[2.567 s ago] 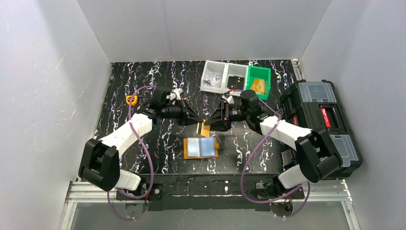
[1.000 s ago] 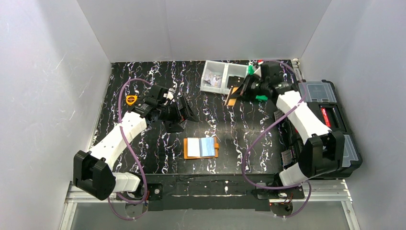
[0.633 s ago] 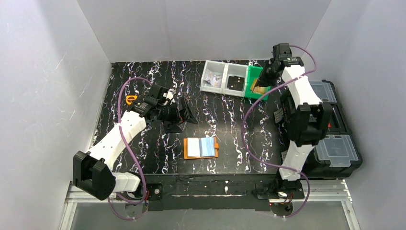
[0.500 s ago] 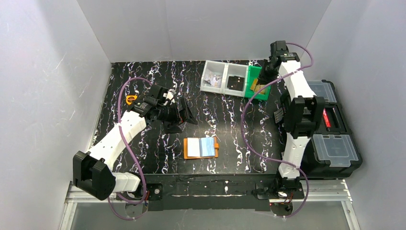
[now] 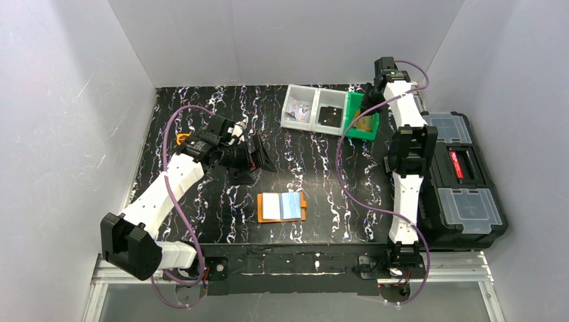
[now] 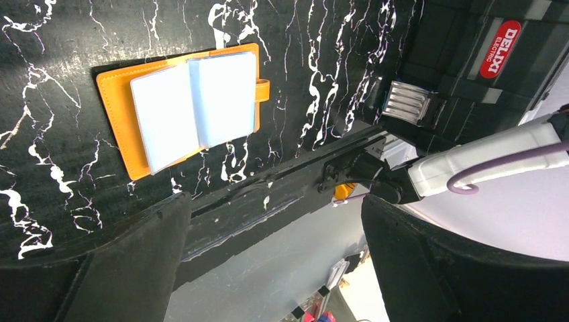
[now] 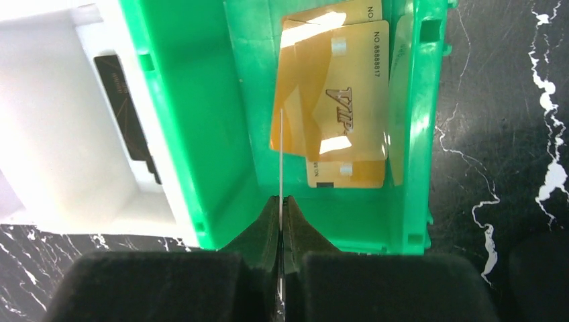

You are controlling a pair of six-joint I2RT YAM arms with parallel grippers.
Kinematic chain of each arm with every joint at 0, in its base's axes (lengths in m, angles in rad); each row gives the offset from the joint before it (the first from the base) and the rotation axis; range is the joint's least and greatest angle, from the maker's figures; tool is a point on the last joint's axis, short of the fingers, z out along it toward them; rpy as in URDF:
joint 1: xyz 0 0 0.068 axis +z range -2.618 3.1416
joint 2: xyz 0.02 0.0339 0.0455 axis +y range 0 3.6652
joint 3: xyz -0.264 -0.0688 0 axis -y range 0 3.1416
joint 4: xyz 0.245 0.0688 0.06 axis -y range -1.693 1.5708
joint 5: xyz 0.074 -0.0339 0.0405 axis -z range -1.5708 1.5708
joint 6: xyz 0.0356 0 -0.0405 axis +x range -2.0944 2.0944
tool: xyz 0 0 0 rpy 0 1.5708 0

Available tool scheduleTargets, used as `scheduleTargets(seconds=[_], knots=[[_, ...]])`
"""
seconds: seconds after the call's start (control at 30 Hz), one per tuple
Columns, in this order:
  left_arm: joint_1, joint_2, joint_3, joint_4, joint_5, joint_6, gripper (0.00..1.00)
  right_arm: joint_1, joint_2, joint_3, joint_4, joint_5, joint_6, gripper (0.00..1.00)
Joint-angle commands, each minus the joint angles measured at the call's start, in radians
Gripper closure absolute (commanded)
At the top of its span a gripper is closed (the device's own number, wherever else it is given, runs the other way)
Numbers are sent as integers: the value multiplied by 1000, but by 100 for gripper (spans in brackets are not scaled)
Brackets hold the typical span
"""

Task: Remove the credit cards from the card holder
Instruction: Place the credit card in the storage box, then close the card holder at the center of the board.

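Note:
The orange card holder lies open near the table's front middle, its white and pale blue pockets empty. My left gripper hangs open and empty behind and to the left of it. My right gripper is over the green bin, shut on a thin credit card seen edge-on. Gold VIP credit cards lie flat in that bin.
White compartment bins stand left of the green bin; one holds a dark card. A black toolbox sits along the right edge. A yellow-orange tape measure peeks out by the left arm.
My right arm has swung from the table's middle to the back right, carrying the card over the green bin and turning it downward. The left gripper barely moved.

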Motion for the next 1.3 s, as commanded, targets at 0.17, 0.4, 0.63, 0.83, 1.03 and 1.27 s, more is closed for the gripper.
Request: scheduleTargets(seconds=[0.17,0.4,0.63,0.83,1.03,1.27], knots=[[5,-3,57,-42,3,15,2,-20,70,81,28,-55,-10,92],[5,-16,53,-45,-1,13,2,-21,51,113,38,-65,9,54],[5,-21,55,-46,-3,15,2,-21,-9,114,29,-69,21,43],[5,-21,61,-56,-17,27,2,-21,-130,44,-18,-63,73,30],[5,-11,61,-67,-31,45,2,6,-406,-310,79,-53,126,16],[5,-8,31,-66,-53,54,2,58,-733,-713,182,-85,160,7]])
